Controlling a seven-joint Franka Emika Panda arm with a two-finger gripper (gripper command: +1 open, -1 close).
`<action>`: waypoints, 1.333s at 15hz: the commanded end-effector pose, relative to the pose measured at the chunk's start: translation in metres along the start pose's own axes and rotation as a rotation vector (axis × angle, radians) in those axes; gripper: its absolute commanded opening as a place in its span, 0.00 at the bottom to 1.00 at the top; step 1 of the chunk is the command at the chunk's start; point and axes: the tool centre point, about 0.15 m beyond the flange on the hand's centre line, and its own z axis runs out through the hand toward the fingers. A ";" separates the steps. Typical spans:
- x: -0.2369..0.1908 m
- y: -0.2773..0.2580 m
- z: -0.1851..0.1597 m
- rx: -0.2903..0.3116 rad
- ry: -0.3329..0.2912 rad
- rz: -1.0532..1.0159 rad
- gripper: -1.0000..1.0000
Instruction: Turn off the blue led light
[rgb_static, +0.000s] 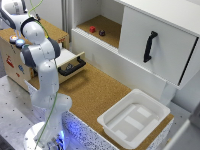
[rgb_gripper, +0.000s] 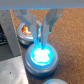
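The blue led light (rgb_gripper: 42, 55) is a small round dome with a silvery rim, and it glows bright cyan-white. My gripper (rgb_gripper: 39, 42) hangs directly over it, its fingers (rgb_gripper: 33, 30) drawn together and their tips at the dome's top edge; I cannot tell whether they touch it. Nothing is held. A similar dome glowing red-orange (rgb_gripper: 25, 31) sits just beyond it. In the exterior view both lights (rgb_static: 19, 42) sit on top of a wooden box (rgb_static: 15, 62) at the far left, with the arm (rgb_static: 37, 55) bent over them and the gripper's fingertips in view.
An open drawer with a black handle (rgb_static: 72, 67) juts from the box onto the cork table (rgb_static: 95, 90). A white bin (rgb_static: 134, 117) stands at the front right. The white cabinet (rgb_static: 150, 45) has a black handle, and its shelf holds small red and dark objects (rgb_static: 93, 29).
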 end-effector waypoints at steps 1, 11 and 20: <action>-0.012 0.027 0.021 -0.011 0.084 0.092 0.00; -0.037 0.019 0.011 0.009 0.082 0.100 0.00; -0.040 0.007 0.022 0.078 0.097 0.056 0.00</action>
